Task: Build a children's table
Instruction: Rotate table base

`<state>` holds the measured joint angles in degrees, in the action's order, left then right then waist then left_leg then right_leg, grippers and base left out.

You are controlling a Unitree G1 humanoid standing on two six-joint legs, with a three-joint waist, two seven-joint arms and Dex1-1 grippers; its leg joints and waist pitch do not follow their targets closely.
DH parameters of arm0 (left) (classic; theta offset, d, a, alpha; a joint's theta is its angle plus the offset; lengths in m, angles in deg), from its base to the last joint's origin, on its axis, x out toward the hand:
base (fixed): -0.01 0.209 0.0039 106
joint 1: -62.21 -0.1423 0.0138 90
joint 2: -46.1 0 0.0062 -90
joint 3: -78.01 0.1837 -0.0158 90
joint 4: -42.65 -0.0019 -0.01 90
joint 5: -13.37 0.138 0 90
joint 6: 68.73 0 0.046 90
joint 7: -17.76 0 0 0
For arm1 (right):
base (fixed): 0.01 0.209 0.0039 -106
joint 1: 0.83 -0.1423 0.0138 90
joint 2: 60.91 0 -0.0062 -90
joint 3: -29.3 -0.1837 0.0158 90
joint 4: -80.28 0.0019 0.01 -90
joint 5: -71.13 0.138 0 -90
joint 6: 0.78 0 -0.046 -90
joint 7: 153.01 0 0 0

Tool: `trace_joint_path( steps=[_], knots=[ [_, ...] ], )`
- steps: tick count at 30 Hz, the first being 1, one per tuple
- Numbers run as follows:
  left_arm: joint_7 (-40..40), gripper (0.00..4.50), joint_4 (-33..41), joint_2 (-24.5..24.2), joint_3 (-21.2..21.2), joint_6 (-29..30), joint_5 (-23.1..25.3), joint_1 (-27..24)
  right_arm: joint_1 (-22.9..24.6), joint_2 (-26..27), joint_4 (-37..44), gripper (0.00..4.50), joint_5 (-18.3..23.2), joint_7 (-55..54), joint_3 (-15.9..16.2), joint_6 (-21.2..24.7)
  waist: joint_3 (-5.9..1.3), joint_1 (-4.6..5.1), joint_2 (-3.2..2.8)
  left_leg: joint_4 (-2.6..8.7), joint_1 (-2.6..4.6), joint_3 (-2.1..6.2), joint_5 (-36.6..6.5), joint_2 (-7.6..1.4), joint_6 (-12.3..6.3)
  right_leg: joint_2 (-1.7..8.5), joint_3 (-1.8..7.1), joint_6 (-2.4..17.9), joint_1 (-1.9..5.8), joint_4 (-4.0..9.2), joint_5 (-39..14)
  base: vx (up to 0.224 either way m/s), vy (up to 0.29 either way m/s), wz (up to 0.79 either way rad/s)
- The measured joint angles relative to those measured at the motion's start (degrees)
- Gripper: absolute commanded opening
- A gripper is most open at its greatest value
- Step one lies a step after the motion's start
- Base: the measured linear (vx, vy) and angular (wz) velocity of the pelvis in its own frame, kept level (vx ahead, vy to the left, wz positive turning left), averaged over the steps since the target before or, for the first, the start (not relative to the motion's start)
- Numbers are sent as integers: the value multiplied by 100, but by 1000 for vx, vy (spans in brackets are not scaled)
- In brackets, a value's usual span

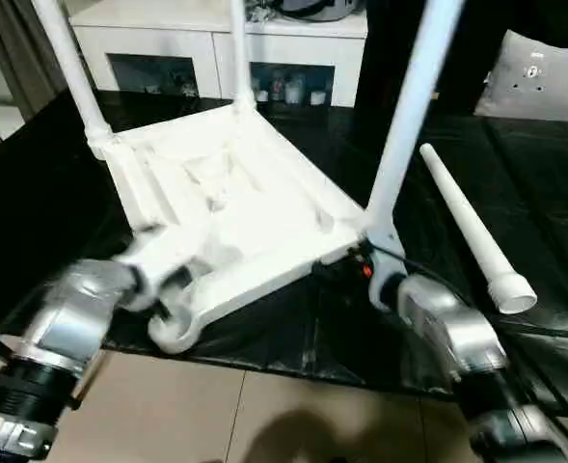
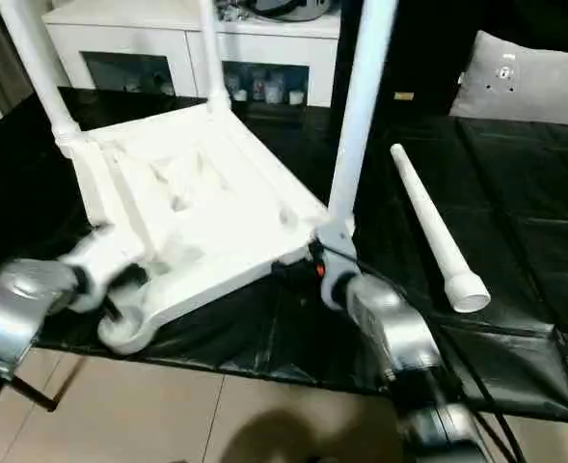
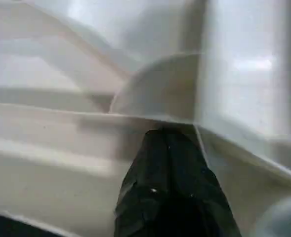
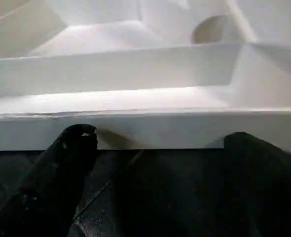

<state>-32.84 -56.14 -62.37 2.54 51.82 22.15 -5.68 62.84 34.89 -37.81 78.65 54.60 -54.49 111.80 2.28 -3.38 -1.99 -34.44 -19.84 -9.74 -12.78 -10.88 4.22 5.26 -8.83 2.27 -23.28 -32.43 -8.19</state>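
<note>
Table top (image 1: 235, 207): lies upside down, tilted, on the black bench (image 1: 544, 193).
Legs fitted: three stand in corner sockets.
Leg left (image 1: 472, 231): loose on the bench — the near-left socket (image 1: 173, 333) looks empty.
Left hand (image 3: 167, 163): clenched, fingers together against the rim — whether it pinches the rim, I cannot tell.
Right hand (image 4: 155, 143): released, wide before the edge.
Cabinet (image 1: 216, 48): small items behind glass, unclear.

A white cabinet (image 1: 216, 39) with small items in its open shelves stands at upper left, a grey cushion (image 1: 539, 77) at upper right, black sheet (image 1: 534, 193) over beige floor tiles (image 1: 226, 415).
</note>
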Motion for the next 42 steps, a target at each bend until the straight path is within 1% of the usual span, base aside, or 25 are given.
trace_joint_path(
  steps=[2,5,8,11,13,14,15,17,18,21,24,27,29,31,32,33,35,37,38,41,42],
  knots=[
    [-332,2,7,-124,132,-57,-14,79,-62,20,-178,450,-66,-34,13,-83,0,4,-1,0,4,-3,1,2,1,0,6,0,0,-2,0,0,0,0],
    [-721,2,-45,-121,170,-173,-98,151,-146,11,-399,450,-112,-53,-3,-259,1,24,8,-3,6,-8,1,2,1,0,12,0,1,-4,0,0,0,0],
    [-1050,2,-150,128,217,-298,-385,254,-288,-20,-713,450,-140,-180,-93,-460,4,70,14,-4,4,-11,1,3,1,0,15,5,-1,-6,3,0,0,0],
    [-1168,2,-460,681,308,-463,-589,505,-429,-130,-979,450,-220,-374,-289,-577,5,85,14,-6,1,-11,1,4,1,1,15,9,-6,-13,5,0,0,0],
    [-1162,2,-637,954,415,-643,-665,628,-501,-143,-1029,450,-265,-433,-372,-652,4,128,13,-6,1,-11,1,2,1,1,16,21,-12,-27,4,0,0,0],
    [-1131,2,-778,1124,449,-746,-668,706,-500,-162,-1031,450,-267,-471,-399,-686,4,149,14,-6,1,-11,1,2,1,1,14,23,-13,-31,1,0,0,0],
    [-998,2,-1025,1388,449,-892,-661,803,-500,-187,-1033,450,-272,-529,-443,-712,5,153,12,-6,-5,-11,2,3,0,1,15,23,-21,-35,0,0,0,0],
    [-690,2,-1382,1698,451,-1121,-616,929,-500,-216,-1035,450,-272,-608,-485,-747,5,159,12,-12,-11,-11,3,2,-3,1,14,26,-28,-47,-4,0,0,0],
    [-440,2,-1605,1876,453,-1246,-560,1036,-500,-225,-1035,450,-271,-628,-526,-777,5,161,12,-14,-14,-11,5,2,-5,1,15,24,-34,-51,-5,0,0,0],
    [238,2,-2165,2214,434,-1598,-421,1269,-499,-222,-1034,450,-268,-720,-612,-823,5,162,12,-16,-16,-11,15,1,-21,-1,14,8,-39,-54,-15,0,0,0],
    [668,2,-2491,2336,428,-1911,-334,1366,-448,-181,-1014,450,-238,-775,-715,-832,5,152,13,-18,-16,-10,21,0,-31,-2,13,8,-39,-54,-14,0,0,0],
    [795,2,-2588,2402,409,-2099,-330,1367,-313,-165,-885,450,-163,-782,-800,-830,8,133,17,-21,-19,-10,21,1,-32,0,13,8,-39,-53,-15,0,0,0],
    [954,2,-2723,2522,296,-2334,-344,1359,-155,-166,-650,450,-2,-765,-930,-832,10,111,20,-26,-27,-10,21,1,-32,1,13,7,-42,-52,-15,0,0,0],
    [1156,2,-2769,2747,-19,-2496,-552,1309,-51,-210,-389,450,38,-848,-1028,-826,10,80,21,-32,-34,-10,21,1,-33,3,12,7,-45,-52,-14,0,0,0],
    [1237,33,-2705,2837,-163,-2552,-697,1284,-5,-266,-252,450,33,-895,-1035,-815,11,63,22,-33,-34,-10,21,1,-33,3,13,7,-46,-52,-14,0,0,0],
    [1309,33,-2562,2883,-290,-2616,-829,1240,40,-305,-55,450,34,-961,-1079,-810,11,38,21,-32,-32,-10,21,0,-33,4,13,7,-45,-53,-15,0,0,0],
    [1404,41,-2355,2899,-431,-2607,-980,1185,129,-323,266,450,8,-1153,-1182,-803,10,36,21,-28,-29,-10,21,-2,-33,1,12,5,-46,-54,-16,0,0,0],
    [1473,61,-2035,2904,-558,-2560,-1145,1056,252,-348,564,450,-71,-1300,-1255,-776,11,39,21,-23,-26,-11,21,-2,-33,-1,12,4,-48,-55,-17,0,0,0],
    [1531,76,-1851,2925,-628,-2520,-1194,953,346,-342,771,450,-110,-1375,-1255,-666,10,41,21,-21,-25,-12,21,-3,-33,-1,13,4,-48,-55,-18,0,0,0],
    [1916,93,-1436,2955,-896,-2472,-1299,704,629,-199,1432,450,-117,-1526,-1234,-163,10,69,21,-20,-25,-11,21,-3,-32,-3,11,1,-48,-54,-21,0,0,0],
    [2139,107,-1323,2956,-1024,-2485,-1292,656,734,-149,1665,450,-117,-1587,-1169,54,11,79,21,-20,-28,-11,21,-2,-32,-3,11,1,-49,-52,-21,0,0,0]
  ],
)
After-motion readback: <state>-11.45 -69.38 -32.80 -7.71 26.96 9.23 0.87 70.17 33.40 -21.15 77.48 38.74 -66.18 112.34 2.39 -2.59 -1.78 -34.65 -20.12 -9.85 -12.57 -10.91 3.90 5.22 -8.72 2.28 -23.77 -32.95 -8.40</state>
